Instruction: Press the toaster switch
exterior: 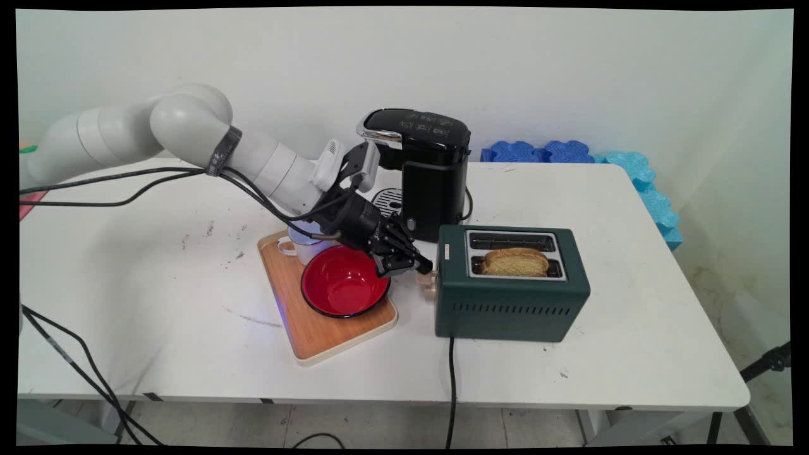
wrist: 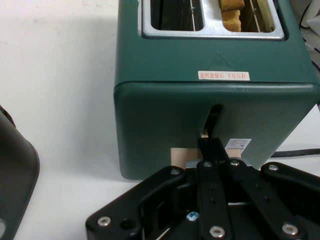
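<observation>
A dark green two-slot toaster (exterior: pixel 509 297) stands right of centre, with a slice of toast (exterior: pixel 516 261) sticking up from its near slot. My gripper (exterior: pixel 422 268) is shut and its joined fingertips (wrist: pixel 212 148) sit at the toaster's left end, on the slot of the beige lever (exterior: pixel 430 289). In the hand view the green toaster (wrist: pixel 165 125) fills the middle, the beige lever (wrist: pixel 181 155) shows just under the fingertips, and the toast (wrist: pixel 233 14) is at the top edge. Nothing is held between the fingers.
A wooden tray (exterior: pixel 316 332) beside the toaster carries a red bowl (exterior: pixel 343 282) and a white mug (exterior: pixel 302 246) under the arm. A black coffee machine (exterior: pixel 425 170) stands behind. The toaster's black cord (exterior: pixel 450 379) runs off the front edge. Blue foam pieces (exterior: pixel 638 180) lie at the back right.
</observation>
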{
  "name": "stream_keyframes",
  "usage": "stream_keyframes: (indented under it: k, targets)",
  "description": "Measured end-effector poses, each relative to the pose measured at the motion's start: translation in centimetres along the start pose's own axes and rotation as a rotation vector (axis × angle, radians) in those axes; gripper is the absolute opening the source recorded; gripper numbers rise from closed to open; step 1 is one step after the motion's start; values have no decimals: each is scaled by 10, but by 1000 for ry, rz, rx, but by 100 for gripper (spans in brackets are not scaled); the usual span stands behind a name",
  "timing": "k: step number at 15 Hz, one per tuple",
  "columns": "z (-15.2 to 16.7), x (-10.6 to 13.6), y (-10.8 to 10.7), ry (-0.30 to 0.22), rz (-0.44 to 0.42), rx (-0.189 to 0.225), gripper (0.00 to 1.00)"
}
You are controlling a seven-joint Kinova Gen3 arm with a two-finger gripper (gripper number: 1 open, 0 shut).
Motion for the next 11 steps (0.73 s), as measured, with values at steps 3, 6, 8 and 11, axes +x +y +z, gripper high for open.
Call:
stream_keyframes:
  k: [3,6,8,11]
  targets:
    - [3,-4,-1,1,-4,4,0]
    - [4,-6,-2,0,-6,5,0]
    - [5,-8,-2,-1,-8,6,0]
    - [6,-11,-2,-2,-11,6,0]
